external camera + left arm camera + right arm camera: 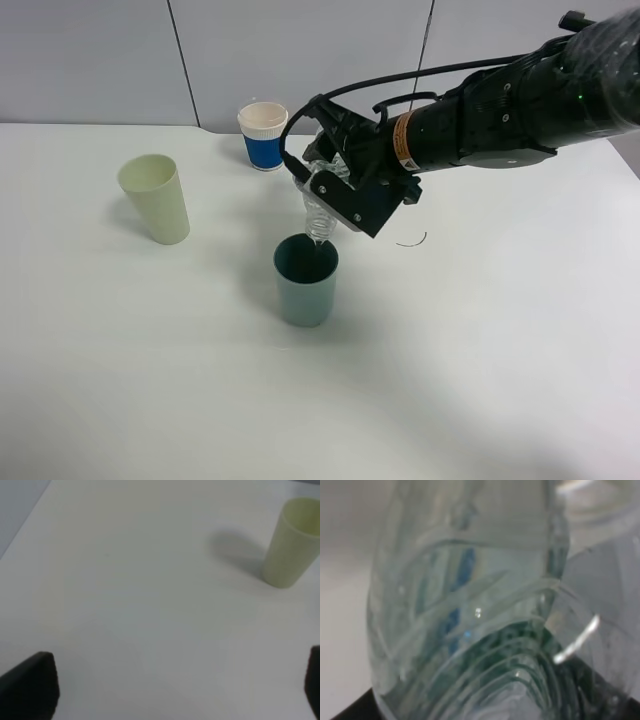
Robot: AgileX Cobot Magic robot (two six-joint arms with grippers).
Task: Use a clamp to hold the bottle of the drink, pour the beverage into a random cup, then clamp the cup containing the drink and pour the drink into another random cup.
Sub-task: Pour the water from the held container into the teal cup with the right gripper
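My right gripper (345, 190), the clamp, is shut on the clear ribbed bottle (318, 215). The bottle is tipped steeply, its mouth pointing down just over the rim of the teal-blue cup (306, 285), which stands upright mid-table. The bottle (470, 605) fills the right wrist view, its ribs seen close up against dark green. I cannot make out a stream of the beverage. My left gripper (172, 682) is open above bare table with nothing between its black fingertips (30, 682). It is outside the exterior high view.
A pale yellow-green tumbler (155, 197) (292, 542) stands at the left. A blue-sleeved paper cup (263, 135) stands at the back by the wall. A thin dark curl (412, 241) lies on the white table (480, 350) right of the teal cup.
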